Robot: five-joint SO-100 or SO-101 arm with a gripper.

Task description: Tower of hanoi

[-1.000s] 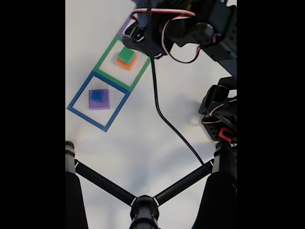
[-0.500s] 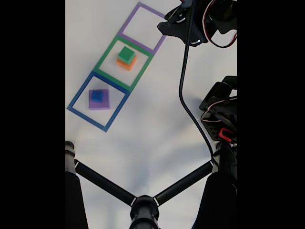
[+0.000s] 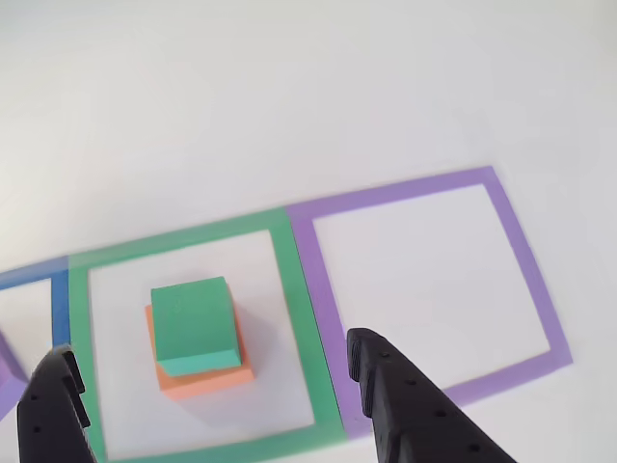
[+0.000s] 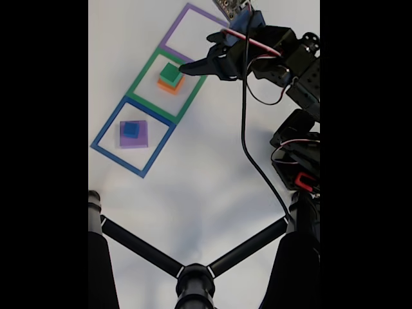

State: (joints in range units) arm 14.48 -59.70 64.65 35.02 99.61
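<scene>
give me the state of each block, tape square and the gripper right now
green block: stacked on the orange block, slightly askew
orange block: flat inside the green tape square
blue block: on top of the purple block
purple block: flat inside the blue tape square
green tape square: holds two blocks
blue tape square: holds two blocks
purple tape square: nothing inside
gripper: open, holding nothing, above the green block
</scene>
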